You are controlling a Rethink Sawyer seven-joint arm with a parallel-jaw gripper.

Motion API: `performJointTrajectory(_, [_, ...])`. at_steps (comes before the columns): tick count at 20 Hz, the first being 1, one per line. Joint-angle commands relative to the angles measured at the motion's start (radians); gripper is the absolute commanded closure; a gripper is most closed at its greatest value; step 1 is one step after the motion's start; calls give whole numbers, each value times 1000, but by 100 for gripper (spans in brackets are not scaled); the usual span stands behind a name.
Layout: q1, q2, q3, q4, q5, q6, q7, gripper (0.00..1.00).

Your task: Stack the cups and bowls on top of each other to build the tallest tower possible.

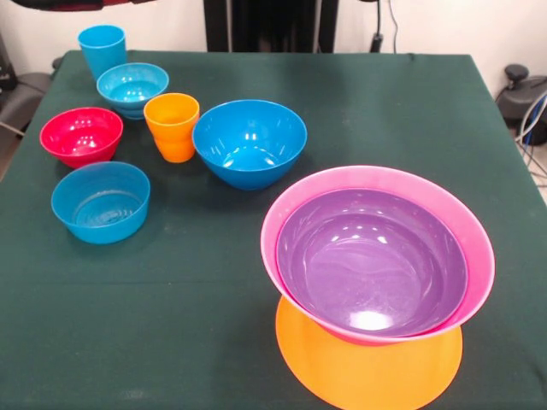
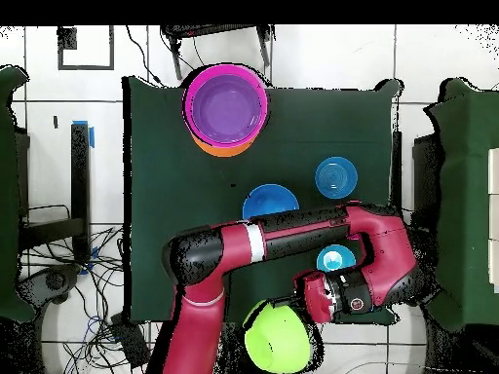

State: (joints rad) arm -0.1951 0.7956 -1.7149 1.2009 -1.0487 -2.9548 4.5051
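Note:
The tower stands at the table's front right: an upturned orange bowl [image 1: 367, 367] as base, a pink bowl [image 1: 474, 248] on it, a purple bowl [image 1: 372, 256] nested inside. It also shows in the overhead view [image 2: 227, 105]. The large blue bowl [image 1: 249, 142], orange cup [image 1: 172, 126], red bowl [image 1: 81, 135], light blue cup [image 1: 101, 49] and two small light blue bowls [image 1: 132, 88] [image 1: 101, 202] stand apart on the left. My gripper [image 2: 292, 304] shows only in the overhead view, shut on the rim of the green bowl [image 2: 278, 341], held past the table's edge by my base.
My arm [image 2: 292, 232] reaches across the table's robot side in the overhead view and hides the red bowl and both cups there. The dark green tablecloth [image 1: 214, 325] covers the table. Cables lie on the floor [image 2: 97, 292] to the left.

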Motion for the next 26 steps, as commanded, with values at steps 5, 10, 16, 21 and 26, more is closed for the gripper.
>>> performJointTrajectory(5, [75, -145, 284, -63, -455, 258, -508, 100])
performJointTrajectory(10, [82, -186, 349, -74, -382, 324, -471, 100])
performJointTrajectory(16, [72, -223, 414, -104, -265, 390, -395, 100])
performJointTrajectory(21, [62, -195, 462, -126, -285, 484, -492, 100])
performJointTrajectory(26, [49, -176, 511, -138, -342, 546, -651, 100])
